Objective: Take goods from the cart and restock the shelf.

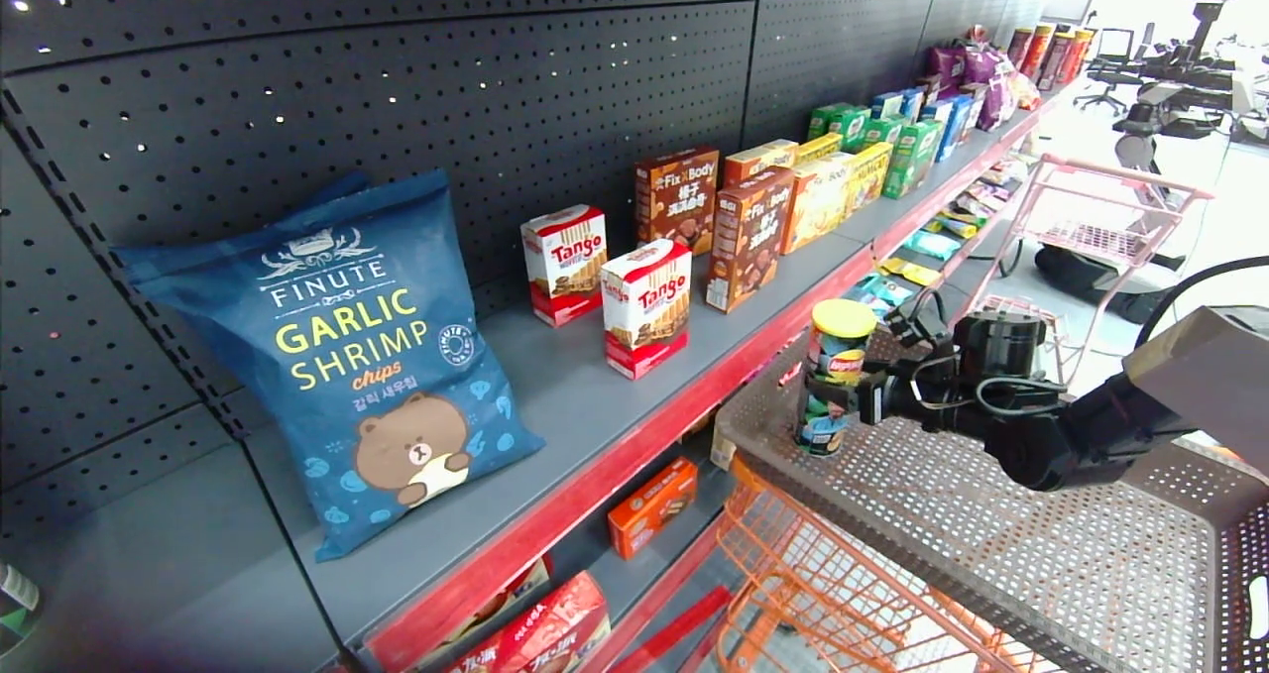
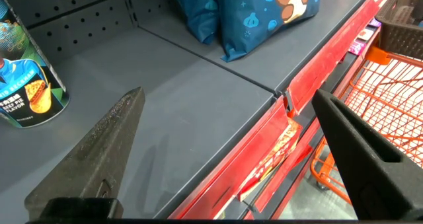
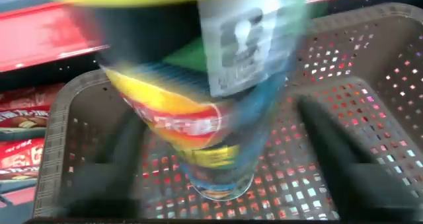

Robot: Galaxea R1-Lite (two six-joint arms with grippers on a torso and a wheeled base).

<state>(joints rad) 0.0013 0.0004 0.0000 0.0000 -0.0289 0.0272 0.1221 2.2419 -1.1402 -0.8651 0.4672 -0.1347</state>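
A snack can with a yellow lid (image 1: 838, 371) stands on the cart's perforated upper tray (image 1: 991, 544), close to the shelf's red front edge (image 1: 634, 455). My right gripper (image 1: 861, 395) is closing on the can's middle; in the right wrist view the can (image 3: 205, 112) sits between the two fingers (image 3: 330, 158). My left gripper (image 2: 225, 158) hangs open over bare grey shelf board (image 2: 178, 105) with nothing between its fingers. Another can (image 2: 26, 85) stands on that shelf beside it.
A large blue chips bag (image 1: 367, 346) leans on the pegboard. Red-and-white boxes (image 1: 644, 306), brown boxes (image 1: 749, 237) and more goods line the shelf to the right. An orange cart basket (image 1: 823, 594) sits below the tray. A pink cart (image 1: 1100, 217) stands behind.
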